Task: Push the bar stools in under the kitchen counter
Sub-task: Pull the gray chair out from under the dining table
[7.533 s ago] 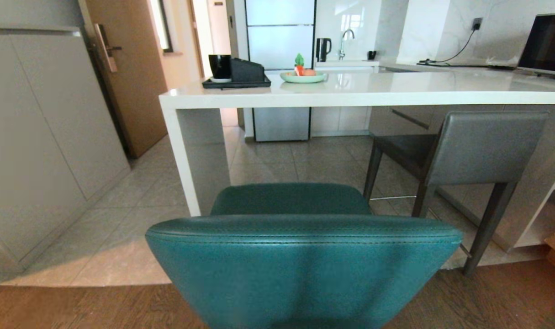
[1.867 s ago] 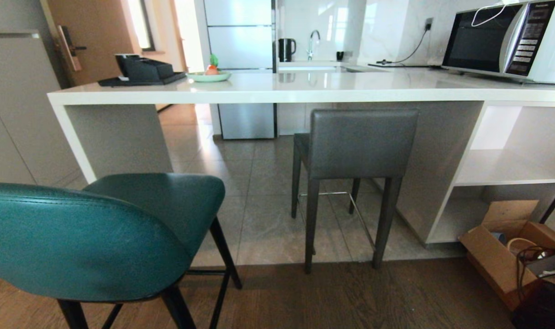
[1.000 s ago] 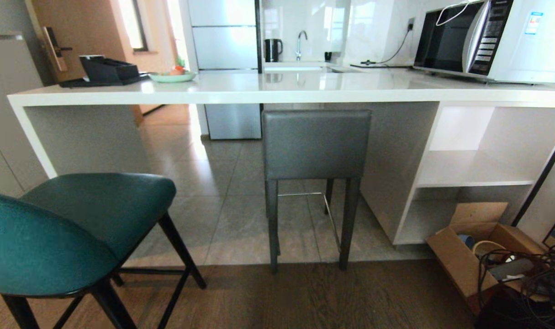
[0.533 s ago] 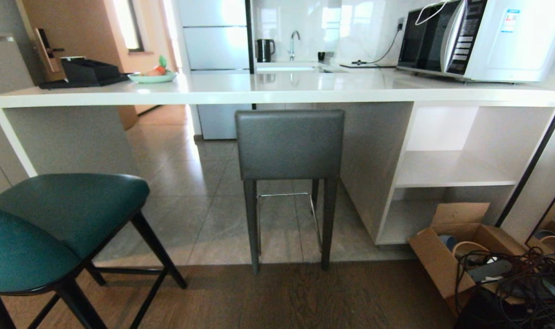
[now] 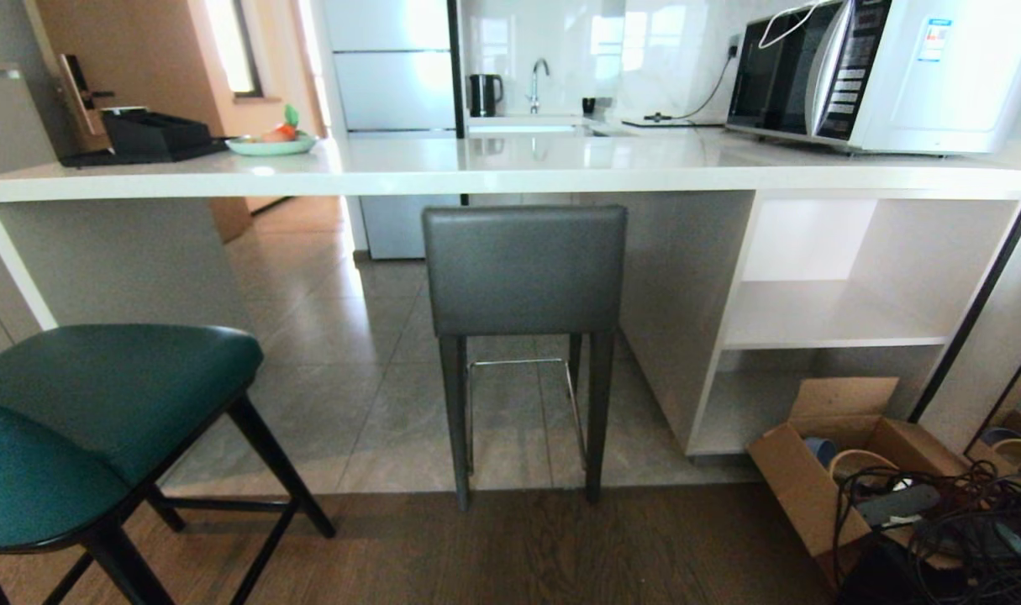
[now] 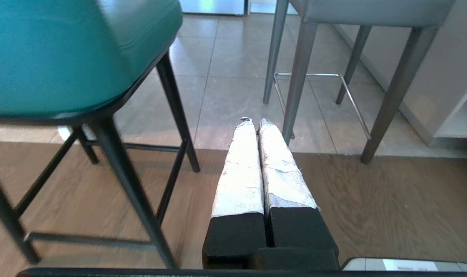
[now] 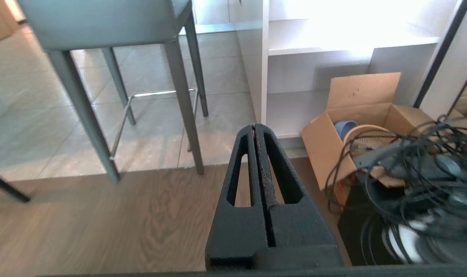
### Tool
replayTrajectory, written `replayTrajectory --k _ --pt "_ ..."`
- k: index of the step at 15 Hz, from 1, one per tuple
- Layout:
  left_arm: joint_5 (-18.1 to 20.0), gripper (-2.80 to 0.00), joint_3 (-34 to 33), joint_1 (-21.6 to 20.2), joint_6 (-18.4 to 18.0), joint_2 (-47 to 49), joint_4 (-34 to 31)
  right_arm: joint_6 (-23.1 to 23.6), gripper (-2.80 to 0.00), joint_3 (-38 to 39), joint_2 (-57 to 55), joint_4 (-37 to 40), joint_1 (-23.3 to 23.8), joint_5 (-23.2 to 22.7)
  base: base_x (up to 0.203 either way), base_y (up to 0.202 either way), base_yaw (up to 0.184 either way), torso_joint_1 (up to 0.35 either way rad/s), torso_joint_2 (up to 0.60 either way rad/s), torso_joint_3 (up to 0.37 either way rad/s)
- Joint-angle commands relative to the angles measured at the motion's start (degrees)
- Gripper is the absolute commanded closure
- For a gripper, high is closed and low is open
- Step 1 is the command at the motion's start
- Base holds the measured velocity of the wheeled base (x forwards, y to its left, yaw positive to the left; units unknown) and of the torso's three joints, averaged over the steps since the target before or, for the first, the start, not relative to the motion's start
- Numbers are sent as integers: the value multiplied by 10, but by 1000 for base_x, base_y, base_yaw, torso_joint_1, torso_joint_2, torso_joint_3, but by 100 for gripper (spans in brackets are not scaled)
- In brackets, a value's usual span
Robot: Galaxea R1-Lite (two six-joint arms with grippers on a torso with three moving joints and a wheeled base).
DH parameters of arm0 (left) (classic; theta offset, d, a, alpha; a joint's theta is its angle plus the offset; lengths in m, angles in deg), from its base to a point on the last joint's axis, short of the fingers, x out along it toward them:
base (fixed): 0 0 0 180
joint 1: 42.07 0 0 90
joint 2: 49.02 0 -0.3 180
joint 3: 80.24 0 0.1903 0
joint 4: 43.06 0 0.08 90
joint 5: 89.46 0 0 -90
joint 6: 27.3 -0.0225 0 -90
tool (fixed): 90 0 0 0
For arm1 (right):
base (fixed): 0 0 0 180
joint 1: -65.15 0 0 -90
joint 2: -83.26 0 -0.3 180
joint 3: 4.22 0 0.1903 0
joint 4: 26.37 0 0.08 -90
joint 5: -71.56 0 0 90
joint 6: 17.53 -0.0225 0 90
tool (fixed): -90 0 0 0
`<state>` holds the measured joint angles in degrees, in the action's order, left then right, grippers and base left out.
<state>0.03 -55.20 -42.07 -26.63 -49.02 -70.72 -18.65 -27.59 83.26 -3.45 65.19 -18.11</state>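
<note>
At centre frame in the head view, the grey stool stands with its back just under the worktop edge; the teal stool sits well out, lower left. Two stools, one worktop. Both the left gripper and right gripper have closed, empty jaws. Best to square up behind the grey back and push low, straight and slowly.
</note>
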Motion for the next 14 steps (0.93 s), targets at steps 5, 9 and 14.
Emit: replayTrajectory --k 5,9,14 --pt "0 0 0 0 0 1 0 0 0 3 -1 0 0 0 193 0 2 3 4 1" --pt "0 0 0 0 0 1 0 0 0 3 -1 0 0 0 195 0 1 4 1 3" --pt "0 0 0 0 0 1 0 0 0 3 0 0 0 0 194 0 2 4 2 3"
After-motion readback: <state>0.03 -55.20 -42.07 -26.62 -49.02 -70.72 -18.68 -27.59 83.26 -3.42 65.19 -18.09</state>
